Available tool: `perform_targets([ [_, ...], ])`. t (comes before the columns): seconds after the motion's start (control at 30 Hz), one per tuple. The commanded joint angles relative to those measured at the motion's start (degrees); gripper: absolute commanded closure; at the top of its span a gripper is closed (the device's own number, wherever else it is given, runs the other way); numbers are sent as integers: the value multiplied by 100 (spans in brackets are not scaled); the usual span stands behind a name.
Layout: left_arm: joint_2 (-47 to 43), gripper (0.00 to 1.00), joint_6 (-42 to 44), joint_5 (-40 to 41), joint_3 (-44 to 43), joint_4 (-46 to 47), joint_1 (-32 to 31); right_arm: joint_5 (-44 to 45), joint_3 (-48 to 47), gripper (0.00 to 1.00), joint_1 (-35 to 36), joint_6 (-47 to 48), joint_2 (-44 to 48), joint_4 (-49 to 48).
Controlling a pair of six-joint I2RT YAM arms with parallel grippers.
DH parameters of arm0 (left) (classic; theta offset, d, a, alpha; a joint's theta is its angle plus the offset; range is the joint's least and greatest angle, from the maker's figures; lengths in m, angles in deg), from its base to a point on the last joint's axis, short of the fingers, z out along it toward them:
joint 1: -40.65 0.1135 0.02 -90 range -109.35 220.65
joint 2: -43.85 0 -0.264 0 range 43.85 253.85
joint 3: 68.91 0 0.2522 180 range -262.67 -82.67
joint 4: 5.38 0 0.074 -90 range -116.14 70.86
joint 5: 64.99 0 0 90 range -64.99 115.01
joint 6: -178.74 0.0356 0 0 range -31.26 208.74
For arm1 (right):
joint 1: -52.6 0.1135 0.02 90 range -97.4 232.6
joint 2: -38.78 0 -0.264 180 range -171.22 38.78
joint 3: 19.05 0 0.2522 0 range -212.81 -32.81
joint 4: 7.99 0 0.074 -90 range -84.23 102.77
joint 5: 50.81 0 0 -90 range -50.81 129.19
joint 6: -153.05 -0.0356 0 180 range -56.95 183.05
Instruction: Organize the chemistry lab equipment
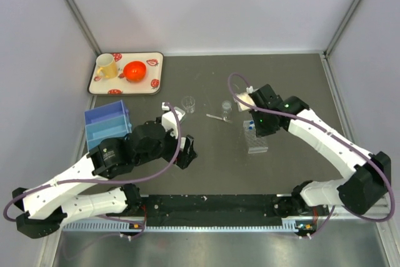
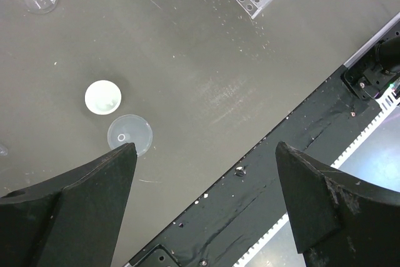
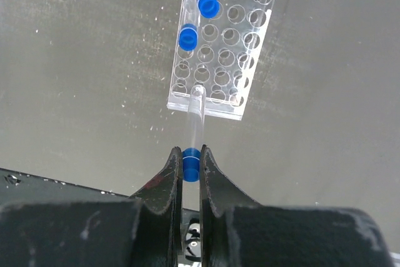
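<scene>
My right pincer (image 3: 189, 161) is closed down narrow on the blue cap of a blue-capped tube (image 3: 195, 117), both fingers pinching the cap from either side. The clear body of the tube runs straight out ahead of the tips. Its far end sits over the nearest row of the rack (image 3: 250, 60), which lies on the tabletop (image 3: 94, 60) just beyond the fingertips. I can't tell from the wrist view whether the tube's end has entered a hole or only hovers above one.

Further out from the pincer, along the rack's left column, two capped tubes (image 3: 188, 37) are already seated, so I judge this to be the third going in.

To do it well, I'd line the tube up with the hole's axis before lowering; it looks slightly tilted against the grid. I'd then come down slowly and let go only once the cap is close to the rack's top face. The rack is light clear plastic, so a sideways push could skid it.

My left pincer (image 2: 205, 154) hangs spread wide and holds nothing. A white cup (image 2: 103, 97) and a clear round cup (image 2: 130, 136) lie just beyond its left finger. I'd keep it parked there, well apart from the rack.
</scene>
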Motion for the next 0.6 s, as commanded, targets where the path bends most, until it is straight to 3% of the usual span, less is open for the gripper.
perform_targets([
  [0.0,-59,2,20,-16,48,321,-7,-275,-115,100,-86,99,-346,-522],
  [0.57,-86,2,143,213,145,330,2,-214,-405,100,-323,240,-1068,-873],
])
